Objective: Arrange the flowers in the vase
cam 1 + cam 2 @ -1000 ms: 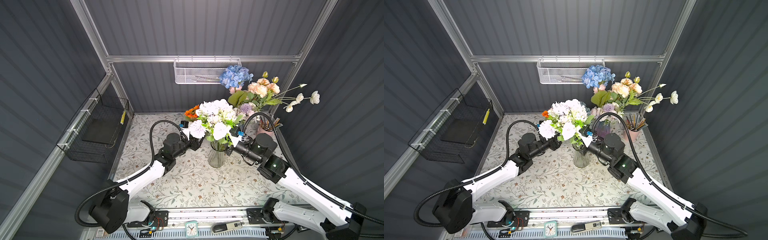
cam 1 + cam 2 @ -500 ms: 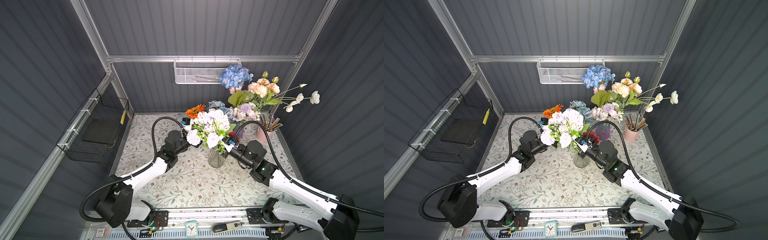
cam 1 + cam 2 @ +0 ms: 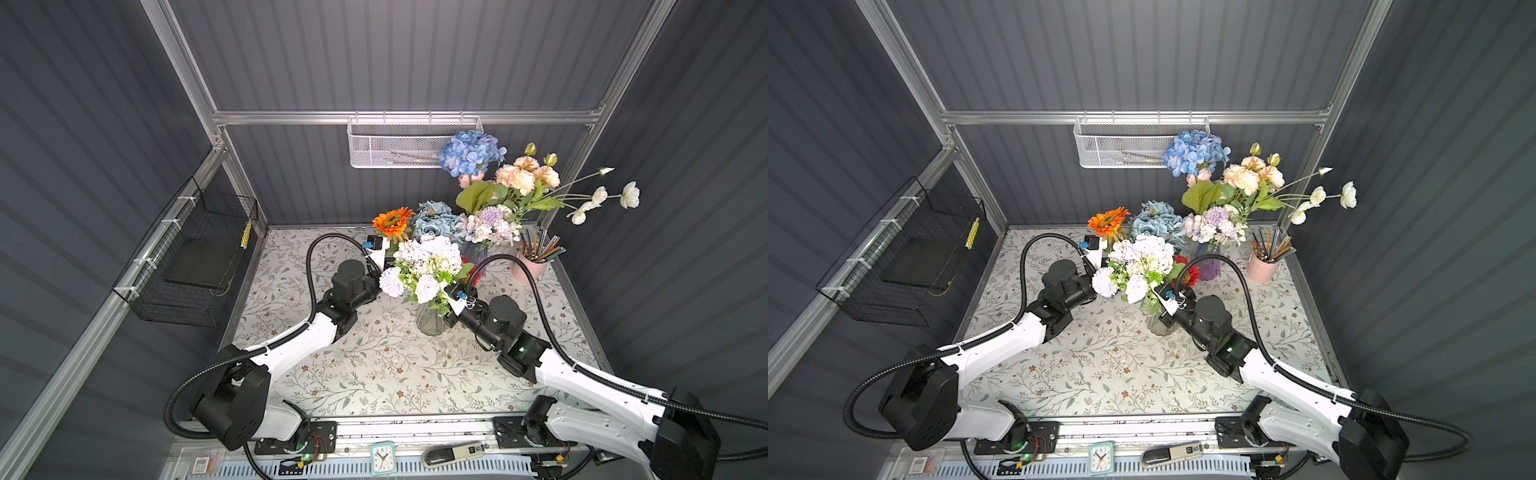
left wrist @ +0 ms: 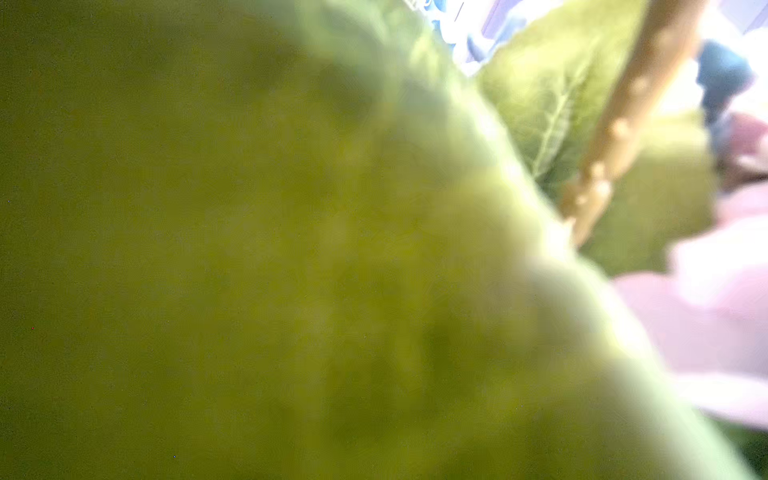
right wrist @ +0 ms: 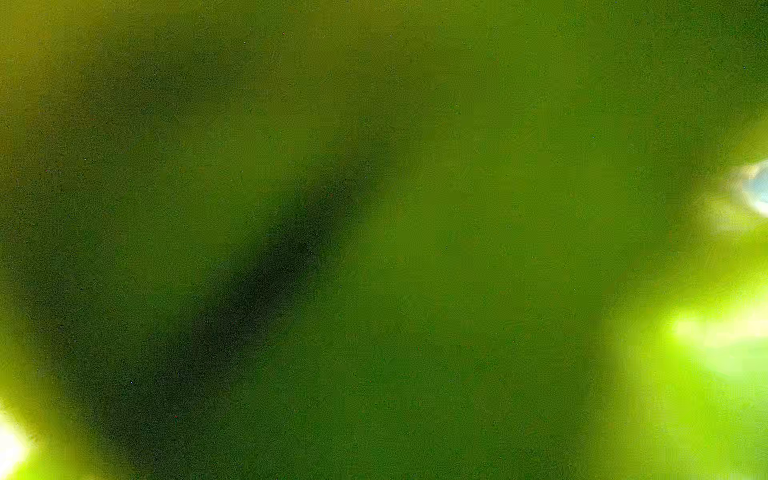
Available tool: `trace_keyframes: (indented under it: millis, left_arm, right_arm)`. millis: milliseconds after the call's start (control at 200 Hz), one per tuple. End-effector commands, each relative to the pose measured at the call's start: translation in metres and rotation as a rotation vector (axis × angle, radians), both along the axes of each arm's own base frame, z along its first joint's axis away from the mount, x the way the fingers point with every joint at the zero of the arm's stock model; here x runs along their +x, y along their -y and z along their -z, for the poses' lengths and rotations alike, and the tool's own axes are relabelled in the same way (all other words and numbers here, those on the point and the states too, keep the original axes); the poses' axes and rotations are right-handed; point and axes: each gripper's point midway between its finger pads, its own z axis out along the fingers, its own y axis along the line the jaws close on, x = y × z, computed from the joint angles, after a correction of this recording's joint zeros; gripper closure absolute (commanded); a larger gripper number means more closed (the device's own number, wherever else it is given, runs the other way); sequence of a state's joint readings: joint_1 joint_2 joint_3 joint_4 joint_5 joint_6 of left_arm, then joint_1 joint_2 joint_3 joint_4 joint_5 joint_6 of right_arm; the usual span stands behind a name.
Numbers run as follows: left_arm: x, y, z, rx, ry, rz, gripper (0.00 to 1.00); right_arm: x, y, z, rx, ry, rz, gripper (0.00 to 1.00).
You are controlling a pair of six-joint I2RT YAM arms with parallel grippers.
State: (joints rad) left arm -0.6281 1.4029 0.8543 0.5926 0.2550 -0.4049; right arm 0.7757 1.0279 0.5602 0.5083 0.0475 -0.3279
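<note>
Both wrist views are no use: the left wrist view is a smeared green leaf point(image 4: 291, 249) against the lens, with blurred pink petals point(image 4: 715, 316) and a tan stalk point(image 4: 623, 116) beside it. The right wrist view is flat green blur, nothing nameable. In both top views the left jaws and right jaws are buried in the white-and-lilac bunch point(image 3: 424, 266), contact unreadable; the clear vase point(image 3: 430, 322) shows its lower body only, with mouth and stems covered by blooms.
</note>
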Motion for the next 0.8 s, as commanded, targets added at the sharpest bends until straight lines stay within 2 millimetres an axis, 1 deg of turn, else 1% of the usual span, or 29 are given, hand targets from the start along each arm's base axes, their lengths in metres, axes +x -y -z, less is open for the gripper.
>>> trace_keyframes:
  millis: [0,195,255,340,395,445,485,515,540,560,620,700,795]
  left_arm:
    - [0.002,0.001,-0.02,-0.035,0.038,0.003,0.55]
    - [0.001,-0.002,-0.017,-0.026,0.034,-0.006,0.55]
    - [0.0,-0.003,-0.017,-0.024,0.035,-0.008,0.55]
    - [0.0,-0.004,-0.017,-0.023,0.037,-0.011,0.55]
    - [-0.001,-0.004,-0.017,-0.022,0.036,-0.011,0.55]
    - [-0.001,-0.004,-0.017,-0.018,0.037,-0.011,0.54]
    - [-0.001,-0.005,-0.017,-0.018,0.038,-0.011,0.54]
    - [-0.002,-0.005,-0.017,-0.017,0.038,-0.011,0.54]
    - [-0.002,-0.005,-0.018,-0.017,0.04,-0.012,0.54]
    - [-0.002,-0.005,-0.018,-0.016,0.04,-0.012,0.54]
    - [-0.003,-0.006,-0.019,-0.013,0.04,-0.012,0.54]
    - [-0.003,-0.006,-0.019,-0.012,0.042,-0.012,0.54]
    - [-0.002,-0.005,-0.02,-0.014,0.038,-0.012,0.54]
  right_arm:
    - [0.0,0.005,0.013,0.025,-0.057,0.03,1.0]
    - [-0.002,0.012,0.034,-0.003,-0.113,0.052,1.0]
    - [-0.003,0.013,0.037,-0.001,-0.126,0.053,0.99]
    - [-0.005,0.014,0.037,0.006,-0.134,0.055,0.95]
    - [-0.005,0.015,0.036,0.009,-0.135,0.057,0.9]
    - [-0.005,0.015,0.034,0.014,-0.131,0.056,0.83]
    - [-0.006,0.015,0.033,0.015,-0.131,0.055,0.79]
    - [-0.006,0.016,0.031,0.017,-0.13,0.055,0.74]
    - [-0.007,0.016,0.03,0.017,-0.131,0.054,0.66]
    - [-0.007,0.016,0.029,0.018,-0.131,0.056,0.61]
    - [-0.008,0.019,0.027,0.017,-0.131,0.06,0.53]
    - [-0.011,0.022,0.022,0.019,-0.126,0.061,0.47]
    - [-0.015,0.024,0.016,0.04,-0.119,0.05,0.46]
